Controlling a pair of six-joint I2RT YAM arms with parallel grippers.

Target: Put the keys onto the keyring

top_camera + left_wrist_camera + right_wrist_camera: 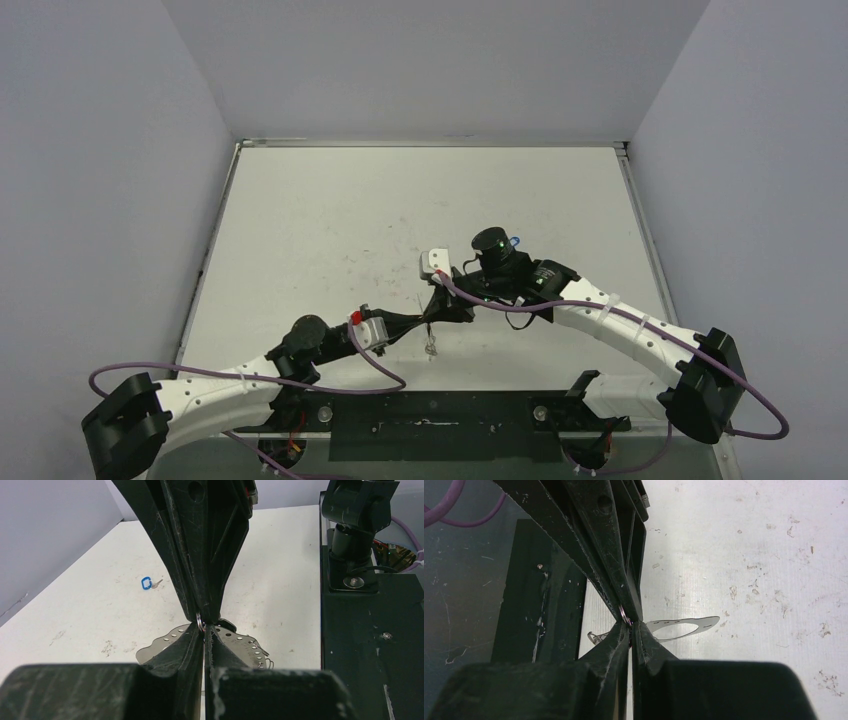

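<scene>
My two grippers meet tip to tip above the middle of the table. The left gripper point(424, 319) point(205, 630) and the right gripper point(440, 303) point(630, 626) are both shut, pinching a small wire loop point(200, 621) point(624, 614) of the keyring. The keyring's pale grey plate point(165, 642) point(684, 626) spreads out just under the fingertips. A small metal key point(431, 348) shows just below the meeting point; I cannot tell what holds it. The blue-headed key point(514, 241) point(146, 583) lies apart on the table, behind the right arm.
A black mounting plate point(430, 412) point(370, 645) point(539, 595) runs along the near edge, carrying both arm bases. Purple cables point(330, 385) trail from the arms. Grey walls close off the back and both sides of the scuffed white table point(330, 210).
</scene>
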